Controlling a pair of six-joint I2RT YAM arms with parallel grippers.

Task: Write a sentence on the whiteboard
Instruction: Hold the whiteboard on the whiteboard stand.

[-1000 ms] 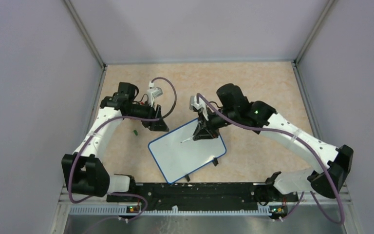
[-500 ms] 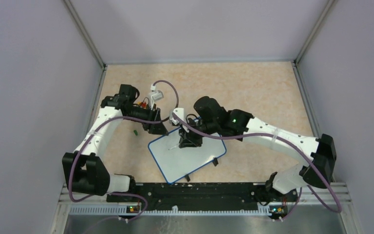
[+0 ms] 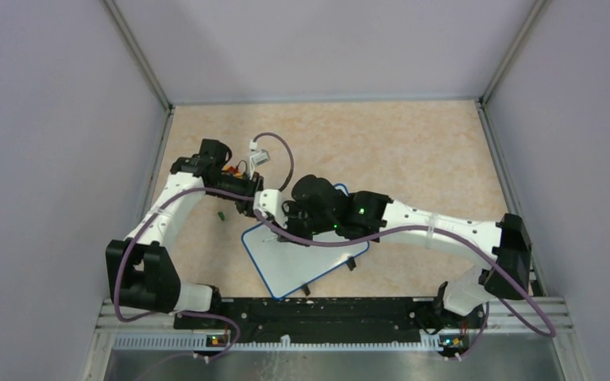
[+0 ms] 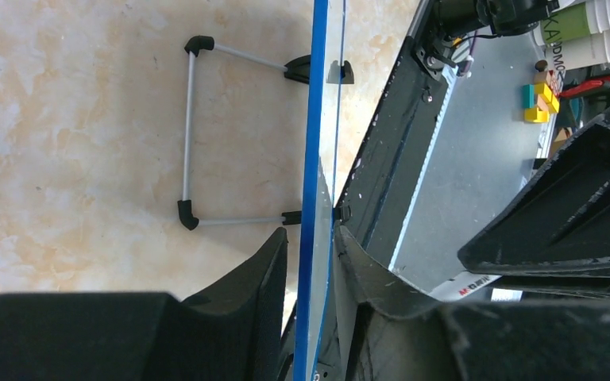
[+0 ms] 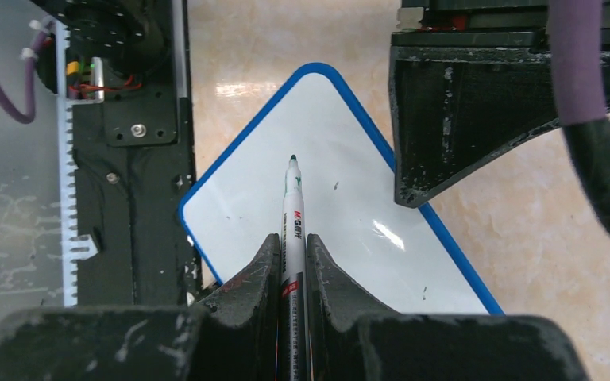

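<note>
— Swung left over the whiteboard (image 3: 302, 266) on the table (image 3: 413, 151), with right gripper (image 5: 292, 242) clamped on marker (image 5: 293, 210). Hadn't written yet.
— Straddled its rim with left gripper (image 4: 310, 238); couldn't tell if pinched. Needed touchdown next.

Counter (image 3: 413, 151) is that beige marbled stuff, boxed in by grey walls (image 3: 48, 119). There's a tiny green bit (image 3: 220, 214) lying on it near the left wall, too small to tell what. Black rail (image 3: 318, 311) runs along the near edge. Past it, a grey metal surface (image 4: 476, 159) carries yellow and teal blocks (image 4: 538, 99), stacked white cups (image 4: 596, 28) and something red (image 4: 600, 83).
</note>
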